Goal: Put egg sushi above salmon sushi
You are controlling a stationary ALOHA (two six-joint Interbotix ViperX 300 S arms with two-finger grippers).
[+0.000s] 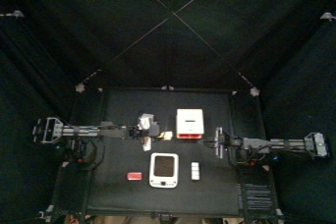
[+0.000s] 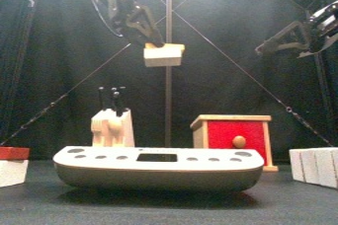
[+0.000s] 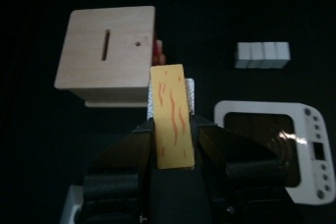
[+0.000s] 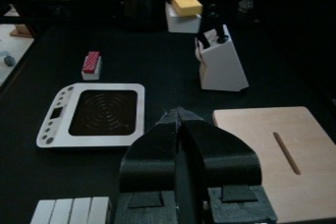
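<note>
My left gripper is shut on the egg sushi, a yellow-tan slab with red streaks on a white base. It holds the piece high above the table, left of centre. The egg sushi also shows far off in the right wrist view. The salmon sushi, a small red-topped white piece, lies at the front left. My right gripper is shut and empty, raised at the right.
A wooden box with a red front stands mid-table. A white knife block stands beside it. A white rounded-rectangle device lies at the front. A row of small plain white pieces lies to its right.
</note>
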